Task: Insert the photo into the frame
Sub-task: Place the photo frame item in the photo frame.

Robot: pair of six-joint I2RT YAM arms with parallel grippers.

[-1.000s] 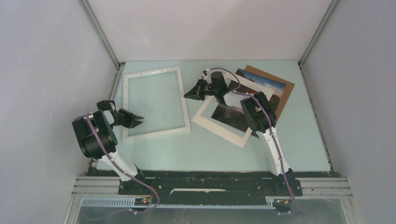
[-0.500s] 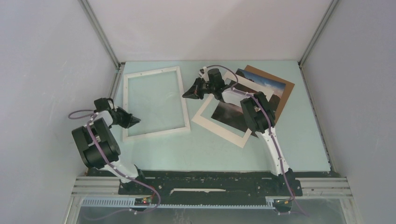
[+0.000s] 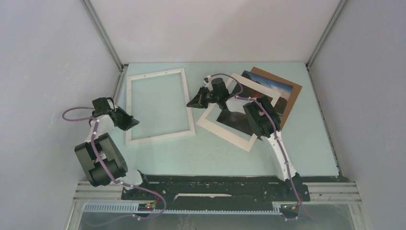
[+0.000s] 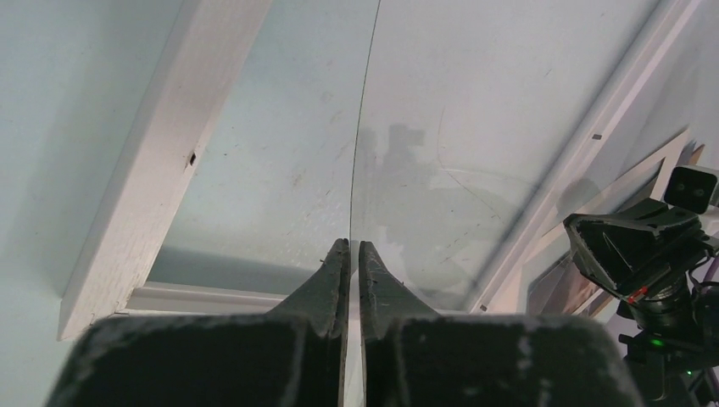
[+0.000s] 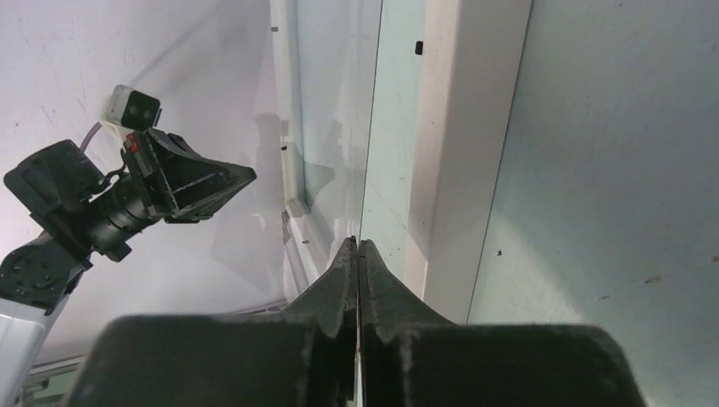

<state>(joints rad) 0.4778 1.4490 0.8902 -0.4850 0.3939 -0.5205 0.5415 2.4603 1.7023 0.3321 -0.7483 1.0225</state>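
At left, we saw the left gripper (image 3: 137, 121) pinching a clear glass pane (image 4: 475, 127) (by its edge) inside the thin white rectangular picture frame (image 3: 160, 136). At centre, the right gripper (image 3: 190, 101) had its jaws pressed together.

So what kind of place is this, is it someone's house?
Probably not a house; it looks like a robot test booth. Plain white walls and metal rails box in a pale table, and a left arm and right arm are bolted at its near edge, trailing cables.
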